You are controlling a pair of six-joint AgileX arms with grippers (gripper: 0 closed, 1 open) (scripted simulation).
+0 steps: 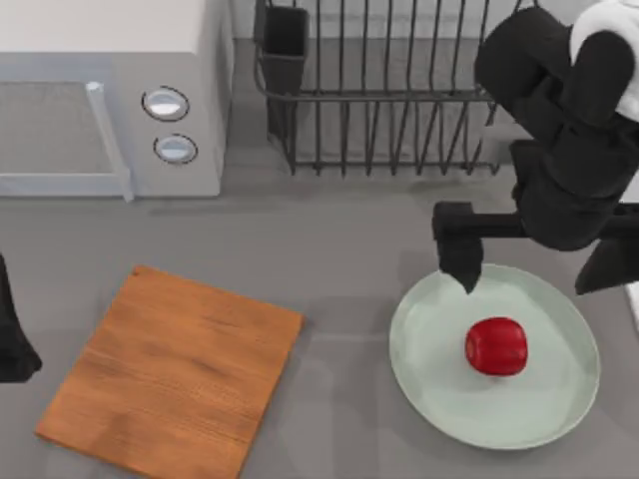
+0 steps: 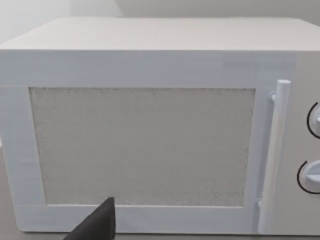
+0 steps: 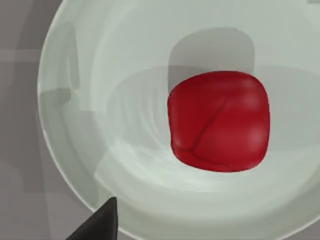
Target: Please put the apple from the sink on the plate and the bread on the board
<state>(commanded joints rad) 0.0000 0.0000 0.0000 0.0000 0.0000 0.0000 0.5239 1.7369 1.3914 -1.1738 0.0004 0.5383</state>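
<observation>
one apple on one plate, one board.

Grey table, board, plate, microwave, seemingly dish rack

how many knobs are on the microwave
2. Both round silver knobs sit on the white microwave, on its front panel right of the door handle: one knob nearer the microwave's top edge, the other knob just below it. None appear hidden.

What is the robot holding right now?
Nothing. The apple lies free on the plate, with the right tool open above it. The left arm is parked at the table's left edge.
</observation>
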